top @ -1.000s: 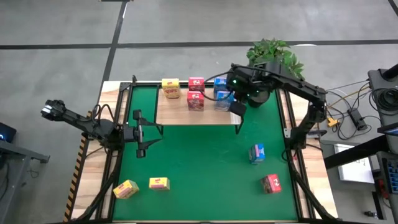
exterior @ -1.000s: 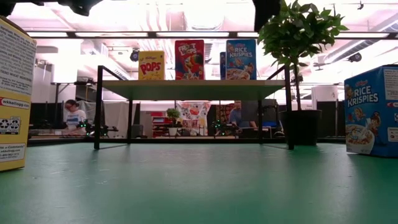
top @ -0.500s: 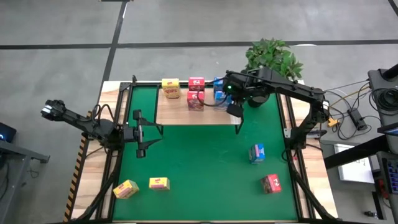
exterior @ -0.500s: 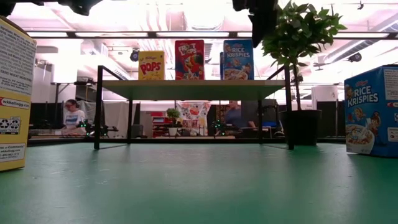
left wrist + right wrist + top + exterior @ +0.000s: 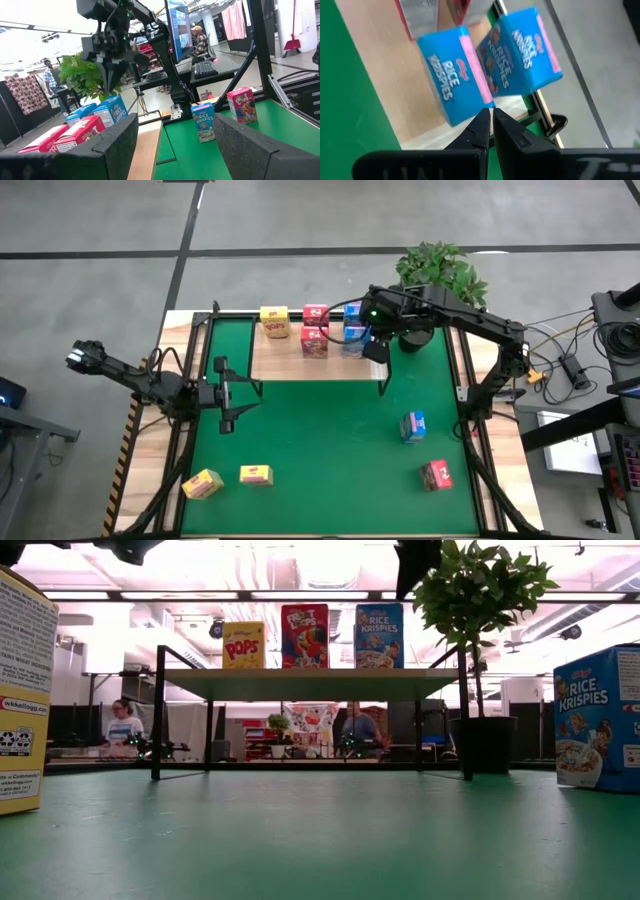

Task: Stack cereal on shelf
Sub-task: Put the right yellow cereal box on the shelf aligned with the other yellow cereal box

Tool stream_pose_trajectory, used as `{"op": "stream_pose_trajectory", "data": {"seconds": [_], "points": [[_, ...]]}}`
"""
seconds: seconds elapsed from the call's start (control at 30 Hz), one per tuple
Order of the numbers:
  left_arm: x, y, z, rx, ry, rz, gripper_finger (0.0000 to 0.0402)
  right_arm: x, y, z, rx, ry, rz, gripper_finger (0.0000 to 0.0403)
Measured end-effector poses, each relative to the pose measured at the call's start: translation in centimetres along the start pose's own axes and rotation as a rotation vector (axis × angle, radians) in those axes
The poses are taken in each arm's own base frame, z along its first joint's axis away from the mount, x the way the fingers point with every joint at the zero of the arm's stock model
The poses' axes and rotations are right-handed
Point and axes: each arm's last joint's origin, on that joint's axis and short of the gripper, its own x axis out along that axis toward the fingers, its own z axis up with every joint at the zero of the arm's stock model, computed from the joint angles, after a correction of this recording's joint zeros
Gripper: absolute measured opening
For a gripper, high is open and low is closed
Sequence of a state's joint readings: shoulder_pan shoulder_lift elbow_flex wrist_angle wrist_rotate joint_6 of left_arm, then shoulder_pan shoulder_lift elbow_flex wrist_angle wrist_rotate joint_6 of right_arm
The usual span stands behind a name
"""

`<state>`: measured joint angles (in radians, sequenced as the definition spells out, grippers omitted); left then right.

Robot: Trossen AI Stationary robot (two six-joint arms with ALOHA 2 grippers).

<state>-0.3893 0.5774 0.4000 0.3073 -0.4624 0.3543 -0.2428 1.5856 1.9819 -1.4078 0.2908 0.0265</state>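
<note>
Shelf [image 5: 320, 365] held five cereal boxes [image 5: 314, 330] grouped by colour, four more on the green mat [image 5: 330, 450]; right gripper [image 5: 376, 352], closed and empty, hovered beside the blue pair [image 5: 485, 75]; left gripper [image 5: 228, 394] waited wide.

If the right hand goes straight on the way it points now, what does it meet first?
Probably the nearer blue Rice Krispies box on the shelf: the shut right hand points at its lower edge, though depth is unclear.
</note>
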Motion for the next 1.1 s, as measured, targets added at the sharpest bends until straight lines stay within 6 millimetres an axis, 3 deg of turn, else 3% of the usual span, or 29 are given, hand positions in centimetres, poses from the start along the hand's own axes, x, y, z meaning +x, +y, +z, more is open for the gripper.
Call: {"op": "stream_pose_trajectory", "data": {"seconds": [0.17,0.5,0.67,0.8,0.93,1.1], "points": [[0.0,0.0,0.0,-0.067,0.000,0.000,0.0240,-2.0,1.6,0.1,-0.051,-0.103,0.038,0.0012],[0.3,-0.3,-0.2,-0.234,0.019,-0.007,0.0240,-3.6,9.0,-1.2,-0.253,-0.324,0.183,0.0012],[1.1,-1.3,-0.7,-0.326,0.077,-0.041,0.0240,-2.7,13.0,-2.7,-0.365,-0.429,0.245,0.0012],[2.0,-2.6,1.1,-0.358,0.157,-0.126,0.0239,-1.0,15.8,-4.6,-0.419,-0.488,0.221,0.0012],[2.7,-4.4,3.0,-0.358,0.360,-0.216,0.0234,1.1,17.6,-6.5,-0.437,-0.541,0.222,0.0012],[2.7,-6.1,5.0,-0.495,0.673,-0.242,0.0233,3.1,18.4,-8.1,-0.387,-0.624,0.259,0.0012]]}}
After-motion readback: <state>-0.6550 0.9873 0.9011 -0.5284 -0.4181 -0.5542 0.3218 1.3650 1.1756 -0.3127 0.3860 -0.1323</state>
